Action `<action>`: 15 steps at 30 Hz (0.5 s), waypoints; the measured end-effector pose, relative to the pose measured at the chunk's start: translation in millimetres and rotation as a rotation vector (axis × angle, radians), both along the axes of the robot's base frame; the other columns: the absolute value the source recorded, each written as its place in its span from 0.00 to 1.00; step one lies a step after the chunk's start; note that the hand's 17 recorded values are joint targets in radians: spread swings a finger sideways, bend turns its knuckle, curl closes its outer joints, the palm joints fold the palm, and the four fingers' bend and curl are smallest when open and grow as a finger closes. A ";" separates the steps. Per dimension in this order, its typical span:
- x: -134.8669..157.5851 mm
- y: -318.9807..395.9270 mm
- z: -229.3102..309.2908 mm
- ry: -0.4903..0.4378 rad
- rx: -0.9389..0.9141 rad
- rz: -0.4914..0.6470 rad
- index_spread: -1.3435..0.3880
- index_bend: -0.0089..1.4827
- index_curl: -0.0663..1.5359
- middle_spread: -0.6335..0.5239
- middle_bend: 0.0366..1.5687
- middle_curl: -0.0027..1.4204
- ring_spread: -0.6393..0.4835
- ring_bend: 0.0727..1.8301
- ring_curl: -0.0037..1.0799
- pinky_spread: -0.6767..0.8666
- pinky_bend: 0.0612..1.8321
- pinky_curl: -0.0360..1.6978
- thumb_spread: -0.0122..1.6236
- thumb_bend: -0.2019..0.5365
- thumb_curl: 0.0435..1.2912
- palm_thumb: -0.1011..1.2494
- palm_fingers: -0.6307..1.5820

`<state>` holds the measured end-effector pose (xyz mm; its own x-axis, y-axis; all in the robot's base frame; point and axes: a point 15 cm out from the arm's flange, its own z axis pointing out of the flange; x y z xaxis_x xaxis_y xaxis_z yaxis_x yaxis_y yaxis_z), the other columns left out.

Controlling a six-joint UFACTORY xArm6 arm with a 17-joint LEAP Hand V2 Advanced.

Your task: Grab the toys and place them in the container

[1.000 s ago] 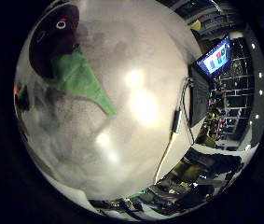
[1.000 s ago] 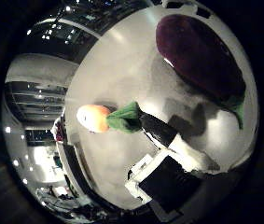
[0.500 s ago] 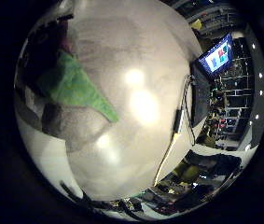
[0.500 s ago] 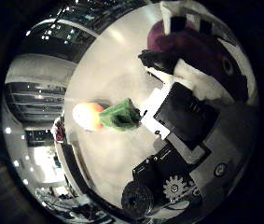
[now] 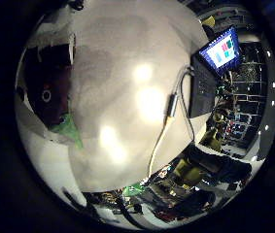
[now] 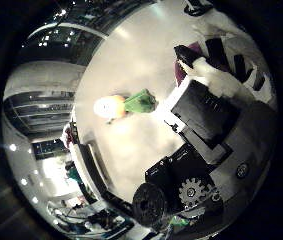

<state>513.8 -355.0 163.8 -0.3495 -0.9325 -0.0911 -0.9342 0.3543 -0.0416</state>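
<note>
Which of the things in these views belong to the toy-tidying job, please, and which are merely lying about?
Job:
- purple eggplant toy, with the hand curled round it
- carrot toy lying on the table

Lying about:
- laptop on the table's edge

No container shows.

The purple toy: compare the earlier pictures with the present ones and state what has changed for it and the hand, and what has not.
The hand has closed in on the purple toy: a second ago the toy lay clear on the table, now curled fingers cover most of it, apparently gripping. The carrot toy lies on the table as before, untouched.
</note>
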 end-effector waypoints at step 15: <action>-64.6 130.3 172.6 -0.090 0.081 0.221 0.63 0.72 0.50 0.46 0.84 0.43 0.42 0.79 0.52 0.32 0.65 0.54 0.38 0.25 0.62 0.85 0.82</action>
<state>449.2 -224.7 336.5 -0.1249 -0.9738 -0.1902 -0.9832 0.1471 -0.1080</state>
